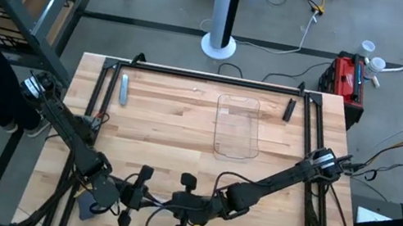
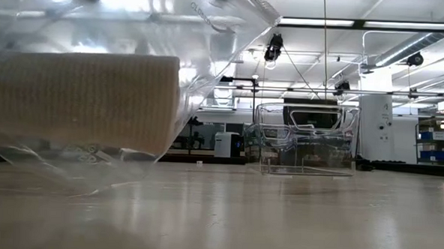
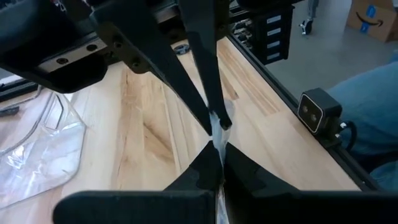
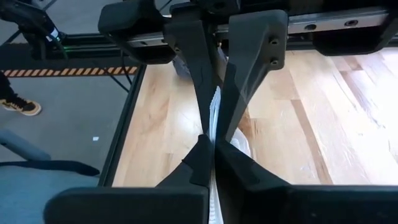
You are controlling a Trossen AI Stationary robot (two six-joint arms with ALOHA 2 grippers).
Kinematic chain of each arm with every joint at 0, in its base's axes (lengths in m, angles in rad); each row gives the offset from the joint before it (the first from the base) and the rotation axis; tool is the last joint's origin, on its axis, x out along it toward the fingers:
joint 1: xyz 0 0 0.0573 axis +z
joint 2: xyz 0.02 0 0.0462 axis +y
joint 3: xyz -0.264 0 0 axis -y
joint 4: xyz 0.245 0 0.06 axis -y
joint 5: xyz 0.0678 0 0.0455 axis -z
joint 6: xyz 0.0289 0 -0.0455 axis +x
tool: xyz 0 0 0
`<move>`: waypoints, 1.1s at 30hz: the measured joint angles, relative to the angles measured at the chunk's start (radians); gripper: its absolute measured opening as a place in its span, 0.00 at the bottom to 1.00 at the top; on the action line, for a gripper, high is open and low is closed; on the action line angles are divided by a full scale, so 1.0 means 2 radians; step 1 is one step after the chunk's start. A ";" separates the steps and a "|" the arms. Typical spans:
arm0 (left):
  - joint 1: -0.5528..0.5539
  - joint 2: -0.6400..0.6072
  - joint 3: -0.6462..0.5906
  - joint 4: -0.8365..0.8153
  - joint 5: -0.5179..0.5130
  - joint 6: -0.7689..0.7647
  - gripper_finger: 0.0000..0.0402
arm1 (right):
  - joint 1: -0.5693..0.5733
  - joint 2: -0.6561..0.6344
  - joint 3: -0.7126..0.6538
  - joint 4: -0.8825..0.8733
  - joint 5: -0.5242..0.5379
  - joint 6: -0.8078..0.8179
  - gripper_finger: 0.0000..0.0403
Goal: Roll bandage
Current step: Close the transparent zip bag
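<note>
High view: a clear tray [image 1: 238, 128] sits on the table [image 1: 165, 131] toward the middle of the far edge, and nothing can be seen in it. In the low view the tray [image 2: 305, 139] stands well back and looks bare inside.

Close to the low camera hangs a clear, crinkled wrapper [image 2: 211, 34], its lower folds at or just above the tabletop. Inside it lies the bandage [image 2: 80, 96], a tight beige roll with a fine ribbed weave. It lies on its side, with one flat end toward the tray. It is fully wound, with no loose tail showing.

Both arms meet at the middle of the near edge. The left gripper [image 1: 151, 201] and the right gripper [image 1: 169, 204] face each other, tips almost touching.

In the left wrist view the left gripper [image 3: 217, 158] has its fingers pressed together on a thin whitish edge, which looks like the wrapper [image 3: 219, 127]. The other arm's fingers pinch the same edge from the opposite side.

In the right wrist view the right gripper [image 4: 210, 152] is likewise clamped on that pale edge [image 4: 216, 106]. The bandage itself is hidden in both wrist views.
</note>
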 joint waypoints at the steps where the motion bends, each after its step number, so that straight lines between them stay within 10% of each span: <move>1: 0.000 0.000 0.000 0.000 0.004 -0.005 0.00 | 0.000 0.000 0.000 0.000 0.002 0.000 0.01; 33: 0.000 -0.001 -0.002 -0.055 0.048 -0.103 0.35 | 0.017 0.017 0.000 -0.010 0.065 0.032 0.00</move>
